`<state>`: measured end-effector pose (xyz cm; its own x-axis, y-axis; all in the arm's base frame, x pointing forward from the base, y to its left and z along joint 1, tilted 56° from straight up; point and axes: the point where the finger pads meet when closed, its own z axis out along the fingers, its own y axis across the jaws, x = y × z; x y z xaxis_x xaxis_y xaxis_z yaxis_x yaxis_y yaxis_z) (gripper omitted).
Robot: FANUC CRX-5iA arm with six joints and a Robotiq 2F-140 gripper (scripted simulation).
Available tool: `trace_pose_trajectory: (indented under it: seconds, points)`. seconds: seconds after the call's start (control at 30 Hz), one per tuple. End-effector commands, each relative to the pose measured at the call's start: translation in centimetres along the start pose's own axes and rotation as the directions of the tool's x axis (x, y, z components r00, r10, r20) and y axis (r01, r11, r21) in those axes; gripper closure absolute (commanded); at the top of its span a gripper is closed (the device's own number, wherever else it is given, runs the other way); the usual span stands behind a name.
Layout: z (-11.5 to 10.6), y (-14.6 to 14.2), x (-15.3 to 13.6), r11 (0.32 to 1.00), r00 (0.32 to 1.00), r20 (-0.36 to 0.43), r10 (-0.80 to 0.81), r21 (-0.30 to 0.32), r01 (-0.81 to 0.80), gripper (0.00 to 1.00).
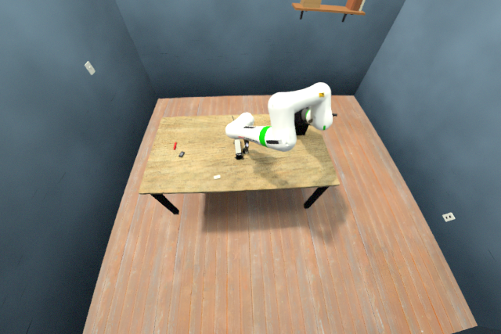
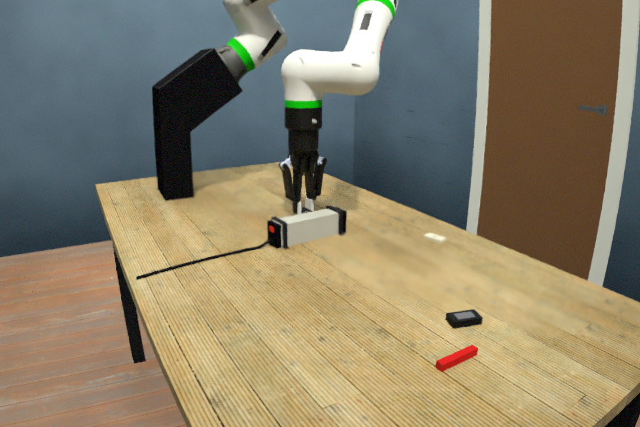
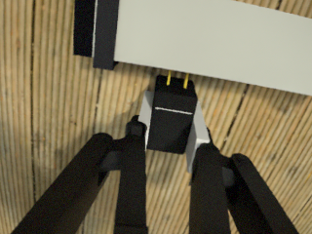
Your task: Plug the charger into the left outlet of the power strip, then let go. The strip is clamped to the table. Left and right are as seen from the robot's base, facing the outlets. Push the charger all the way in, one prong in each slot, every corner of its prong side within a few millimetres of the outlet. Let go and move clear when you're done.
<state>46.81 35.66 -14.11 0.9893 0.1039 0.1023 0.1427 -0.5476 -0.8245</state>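
Between the fingers, the charger (image 3: 172,119) points prongs-first at the power strip (image 3: 214,41).

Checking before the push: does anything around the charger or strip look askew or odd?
Nothing stands out. The charger sits straight between the fingers, its yellow prongs pointing at the power strip, still partly exposed. The strip lies flat on the table.

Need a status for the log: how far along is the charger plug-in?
Done: the gripper is shut on the charger and has brought it up to the power strip. In hand: insertion, with the yellow prongs only meeting the strip's face. Left: push fully in, then release.
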Motion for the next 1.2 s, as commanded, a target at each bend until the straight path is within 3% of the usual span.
trace_pose_trajectory:
  seconds: [0.0, 1.17]
  points:
    - [-0.08, 0.03, 0.12, 1.0, 1.0, -0.001, 0.0, -0.001, 0.0, 0.9]
    - [-0.08, 0.03, 1.1, 1.0, 1.0, -0.001, 0.0, -0.001, 0.0, 0.9]
